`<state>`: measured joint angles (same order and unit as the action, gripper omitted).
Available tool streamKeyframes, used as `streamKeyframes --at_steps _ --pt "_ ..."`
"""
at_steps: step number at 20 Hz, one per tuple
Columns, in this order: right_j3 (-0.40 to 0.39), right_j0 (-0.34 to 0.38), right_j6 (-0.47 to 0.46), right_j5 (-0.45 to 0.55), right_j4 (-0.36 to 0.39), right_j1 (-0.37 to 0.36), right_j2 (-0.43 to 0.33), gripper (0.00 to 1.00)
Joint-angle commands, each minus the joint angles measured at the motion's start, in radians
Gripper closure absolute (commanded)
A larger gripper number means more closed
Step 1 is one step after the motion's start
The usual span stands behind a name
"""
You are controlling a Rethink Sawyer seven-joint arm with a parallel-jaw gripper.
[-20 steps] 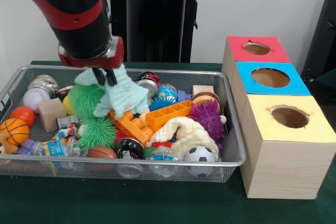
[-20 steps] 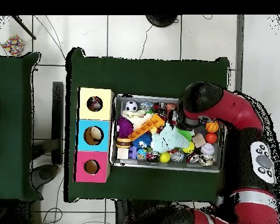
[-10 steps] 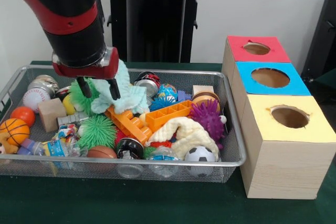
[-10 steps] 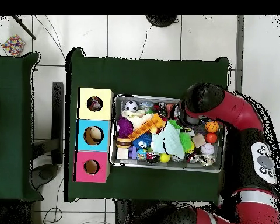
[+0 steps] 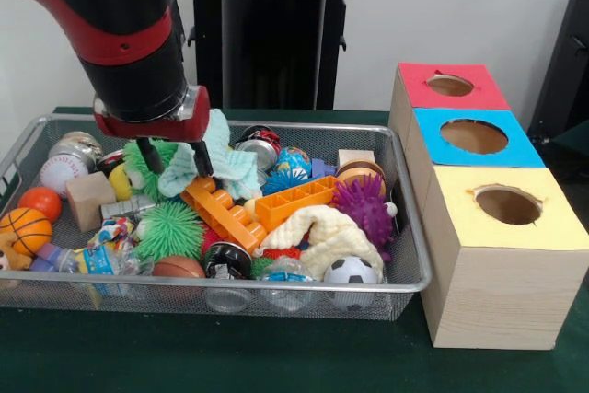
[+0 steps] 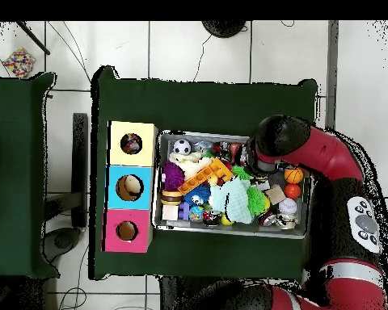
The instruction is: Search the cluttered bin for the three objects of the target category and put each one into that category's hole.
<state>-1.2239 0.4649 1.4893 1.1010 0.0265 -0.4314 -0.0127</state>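
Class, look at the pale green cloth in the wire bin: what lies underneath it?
The pale green cloth drapes over a green spiky ball and the end of an orange block. Anything else beneath is covered and cannot be seen.

The pale green cloth [image 5: 216, 161] covers part of the spiky green ball [image 5: 147, 165] behind it. In the overhead view, the arm hides the gripper in part. The wire bin [image 5: 409, 269] has its left end cut off by the front view's edge.
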Motion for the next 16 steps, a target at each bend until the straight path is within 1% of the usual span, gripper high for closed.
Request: streamKeyframes --at_steps 1,3,6,8,10,13,16 --pt "0.069 0.009 -0.152 -0.083 0.137 0.049 -0.084 0.0" --pt "0.096 0.015 -0.194 -0.093 0.171 0.054 -0.099 0.0" --pt "0.104 0.025 -0.228 -0.104 0.201 0.05 -0.121 0.0" --pt "0.092 0.032 -0.242 -0.121 0.221 0.041 -0.131 0.0" --pt "0.076 0.039 -0.242 -0.136 0.237 0.032 -0.139 0.0" --pt "0.076 0.049 -0.237 -0.14 0.248 0.032 -0.157 0.0" --pt "0.068 0.062 -0.215 -0.156 0.254 0.035 -0.173 0.0"
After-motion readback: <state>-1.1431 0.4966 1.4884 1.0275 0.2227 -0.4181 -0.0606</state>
